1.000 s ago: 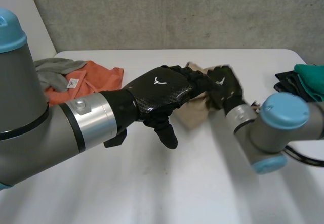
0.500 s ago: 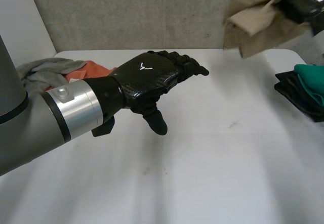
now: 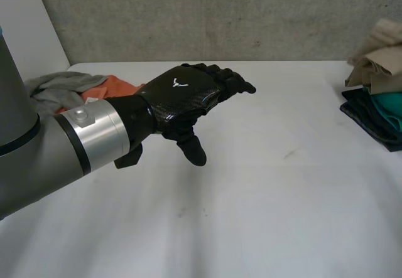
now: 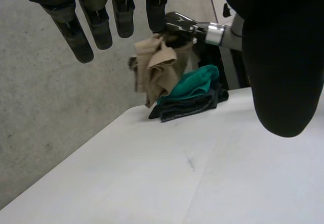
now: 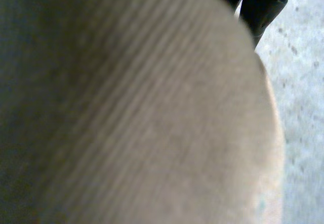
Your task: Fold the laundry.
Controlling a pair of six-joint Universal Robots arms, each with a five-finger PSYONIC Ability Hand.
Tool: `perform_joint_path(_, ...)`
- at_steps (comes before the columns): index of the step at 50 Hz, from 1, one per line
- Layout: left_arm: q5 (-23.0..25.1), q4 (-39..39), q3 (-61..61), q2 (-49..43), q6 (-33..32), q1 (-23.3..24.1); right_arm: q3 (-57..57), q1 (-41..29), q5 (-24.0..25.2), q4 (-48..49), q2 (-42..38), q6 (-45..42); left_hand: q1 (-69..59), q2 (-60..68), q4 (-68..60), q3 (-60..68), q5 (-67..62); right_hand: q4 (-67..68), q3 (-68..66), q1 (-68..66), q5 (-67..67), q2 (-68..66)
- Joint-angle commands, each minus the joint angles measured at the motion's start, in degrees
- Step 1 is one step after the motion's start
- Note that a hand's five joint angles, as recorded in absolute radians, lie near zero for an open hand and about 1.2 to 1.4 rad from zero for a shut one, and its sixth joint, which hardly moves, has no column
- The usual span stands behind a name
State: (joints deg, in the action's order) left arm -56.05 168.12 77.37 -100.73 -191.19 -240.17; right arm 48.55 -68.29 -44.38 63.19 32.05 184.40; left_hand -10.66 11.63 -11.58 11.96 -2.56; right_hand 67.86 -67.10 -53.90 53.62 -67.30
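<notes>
Beige cloth point(image 4: 157, 70) has swung over to the stack point(image 4: 188, 98) — soft, limp; right hand point(image 4: 174, 23) pinches its top, left hand point(image 3: 185, 96) spread, empty.

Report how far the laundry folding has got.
Done, it seems: a teal garment lies on a dark garment in a stack at the table's right edge. In hand: a beige cloth is at the right hand, over that stack, loosely bunched. Left: an orange garment and a grey garment lie crumpled at the other end. The left hand hovers open, holding nothing.
</notes>
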Motion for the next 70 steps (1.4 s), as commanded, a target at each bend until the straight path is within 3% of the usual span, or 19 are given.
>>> perform_joint_path(1, -2.75, -0.07, 0.06, 0.00, 0.03, 0.40, 7.16, 4.83, 4.64, 5.88, 0.64, 3.24, -1.75, 0.78, -0.82, 0.45, 0.16, 12.14, -12.90, -26.10, 16.38, -12.70)
perform_joint_path(22, -2.84, -0.25, 0.15, -0.17, -0.06, 0.76, 22.64, 14.76, 23.89, 8.70, 7.76, 5.88, -1.74, 0.77, -0.82, 0.44, 0.16, 12.14, -12.90, -26.10, 16.38, -12.70)
perform_joint_path(24, -2.84, -0.25, 0.15, -0.08, 0.03, 0.76, 23.61, 15.20, 24.69, 8.79, 7.76, 5.88, -1.74, 0.77, -0.82, 0.44, 0.16, -0.67, -0.09, -13.28, 3.57, 0.12)
perform_joint_path(25, -2.84, -0.25, 0.15, -0.08, 0.03, 0.84, 24.31, 15.73, 24.86, 8.62, 7.94, 5.80, -1.74, 0.77, -0.82, 0.44, 0.16, -26.23, 25.47, 12.27, -21.99, 25.67)
perform_joint_path(27, -2.84, -0.25, 0.15, -0.08, 0.12, 0.84, 25.01, 16.08, 24.78, 8.53, 8.29, 5.88, -1.74, 0.77, -0.82, 0.44, 0.16, -49.43, 48.67, 35.47, -45.19, 48.87)
perform_joint_path(32, -2.75, -0.07, -0.11, -0.26, 0.12, 1.02, 25.72, 16.44, 23.99, 6.34, 10.84, 6.23, -1.74, 0.77, -0.82, 0.44, 0.16, -57.86, 57.10, 43.90, -53.62, 57.30)
perform_joint_path(40, -2.75, 0.02, -0.47, -0.52, 0.12, 0.93, 24.32, 18.89, 19.95, -8.23, 15.41, 6.15, -1.58, 0.61, -0.65, 0.28, 0.33, -57.86, 57.10, 43.90, -53.62, 57.30)
perform_joint_path(47, -2.75, 0.02, -0.55, -0.52, 0.12, 0.93, 23.96, 21.00, 16.26, -13.18, 16.11, 4.57, -1.58, 0.61, -0.65, 0.28, 0.33, -57.86, 57.10, 43.90, -53.62, 57.30)
perform_joint_path(55, -2.58, 0.01, -0.38, -0.52, 0.21, 1.02, 24.23, 21.88, 9.93, -14.76, 14.97, -7.45, -1.24, 0.27, -0.32, -0.06, 0.67, -57.86, 57.10, 43.90, -53.62, 57.30)
perform_joint_path(59, -2.57, 0.02, -0.03, -0.52, 0.21, 1.11, 23.97, 22.76, 4.23, -17.39, 14.71, -20.28, -1.24, 0.27, -0.31, -0.06, 0.67, -57.86, 57.10, 43.90, -53.62, 57.30)
perform_joint_path(64, -2.57, 0.10, -0.11, -0.52, 0.21, 1.02, 20.64, 22.94, -11.12, -20.12, 15.93, -33.90, -1.24, 0.27, -0.31, -0.06, 0.67, -57.86, 57.10, 43.90, -53.62, 57.30)
perform_joint_path(67, -2.49, 0.19, -0.29, -0.52, 0.21, 0.93, 19.05, 22.59, -18.34, -19.69, 17.25, -36.91, -1.07, 0.10, -0.15, -0.23, 0.84, -57.86, 57.10, 43.90, -53.62, 57.30)
perform_joint_path(70, -2.49, 0.19, -0.73, -0.52, 0.21, 0.76, 18.51, 22.24, -21.79, -19.51, 19.01, -37.01, -1.07, 0.10, -0.15, -0.23, 0.84, -57.86, 57.10, 43.90, -53.62, 57.30)
